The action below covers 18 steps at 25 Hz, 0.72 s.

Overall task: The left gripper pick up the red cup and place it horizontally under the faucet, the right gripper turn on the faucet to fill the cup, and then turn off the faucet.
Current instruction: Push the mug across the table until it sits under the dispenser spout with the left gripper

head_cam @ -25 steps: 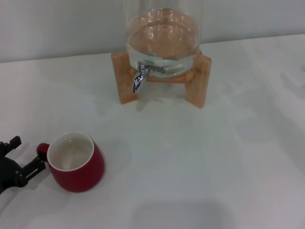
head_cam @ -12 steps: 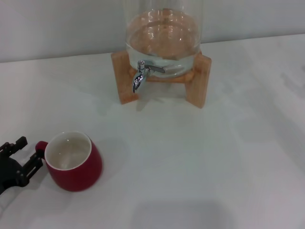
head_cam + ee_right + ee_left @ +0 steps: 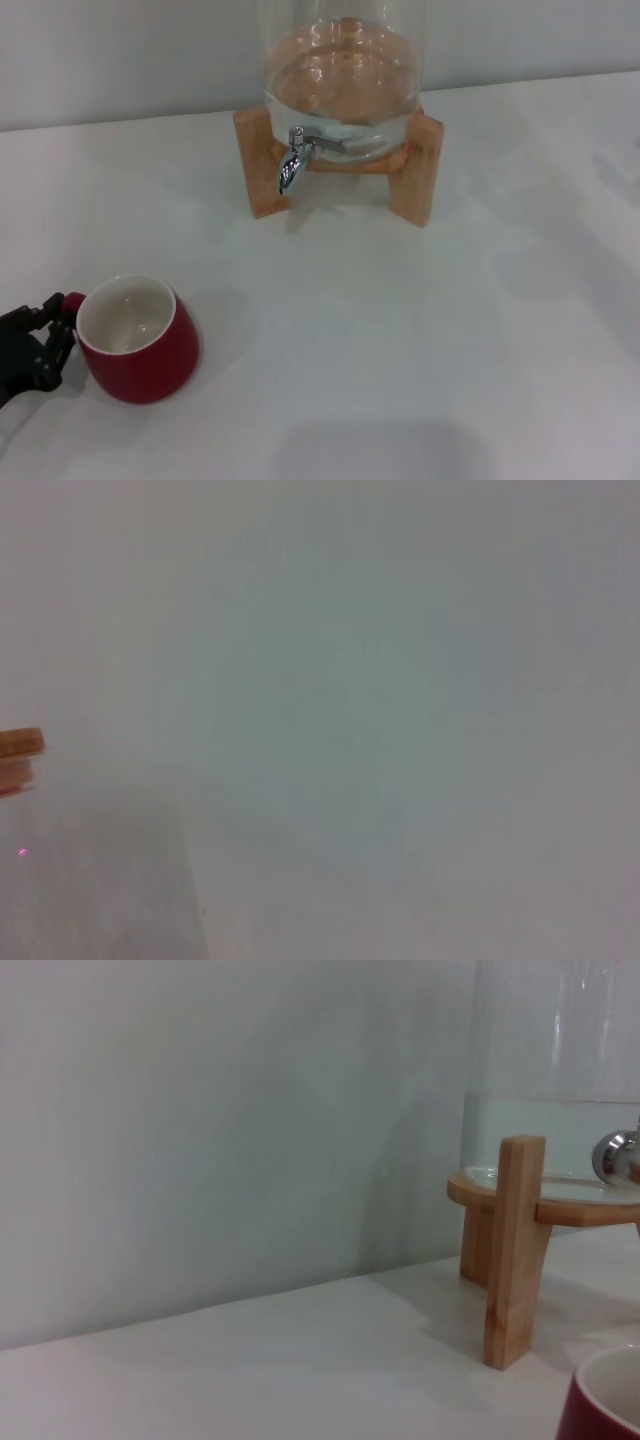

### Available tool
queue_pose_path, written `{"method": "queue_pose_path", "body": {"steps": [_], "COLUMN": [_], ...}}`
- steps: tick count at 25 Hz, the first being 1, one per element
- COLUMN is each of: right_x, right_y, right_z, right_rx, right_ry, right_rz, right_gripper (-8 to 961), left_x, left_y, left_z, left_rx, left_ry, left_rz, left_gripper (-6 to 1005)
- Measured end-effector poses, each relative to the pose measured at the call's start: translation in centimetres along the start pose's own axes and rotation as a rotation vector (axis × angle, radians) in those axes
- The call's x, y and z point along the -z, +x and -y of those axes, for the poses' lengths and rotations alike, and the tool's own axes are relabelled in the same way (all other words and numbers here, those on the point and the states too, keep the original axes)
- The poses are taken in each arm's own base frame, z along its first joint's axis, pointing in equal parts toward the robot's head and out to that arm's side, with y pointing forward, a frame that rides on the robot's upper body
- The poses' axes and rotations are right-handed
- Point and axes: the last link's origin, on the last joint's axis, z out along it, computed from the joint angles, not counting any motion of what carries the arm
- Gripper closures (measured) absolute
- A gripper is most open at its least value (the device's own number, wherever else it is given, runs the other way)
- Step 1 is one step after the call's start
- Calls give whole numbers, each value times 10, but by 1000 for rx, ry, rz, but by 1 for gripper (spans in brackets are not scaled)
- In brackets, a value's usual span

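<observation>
The glossy red cup (image 3: 135,340) with the cream inside stands upright on the white table (image 3: 420,330), near its front left edge, well short of the chrome faucet (image 3: 292,160) on the glass dispenser (image 3: 340,70). The black left gripper (image 3: 35,345) sits right at the handle; whether its fingers have closed on it, I cannot tell. Best squeeze firmly, then lift straight. The right gripper is unseen.

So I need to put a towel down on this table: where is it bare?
The white table is bare from the red cup across to its right edge, and in front of the wooden stand. It is bare under the faucet too. Only the near-left corner is crowded: the left claw is at the cup's handle.
</observation>
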Motion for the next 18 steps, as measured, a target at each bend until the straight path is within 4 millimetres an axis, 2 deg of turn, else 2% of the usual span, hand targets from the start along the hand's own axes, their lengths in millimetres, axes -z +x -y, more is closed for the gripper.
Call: {"method": "queue_pose_path", "body": {"steps": [6, 18], "right_x": [1, 2], "right_y": [1, 2], "right_z": [1, 0], "right_rx": [-7, -7], "right_ry": [5, -5], "right_rz": [1, 3], "right_gripper": [158, 157], "left_x": [0, -3], "left_y": [0, 9], "left_z": [-1, -1], "left_rx": [0, 34], "left_ry": [-7, -27], "left_rz": [1, -39], "left_gripper": [841, 841]}}
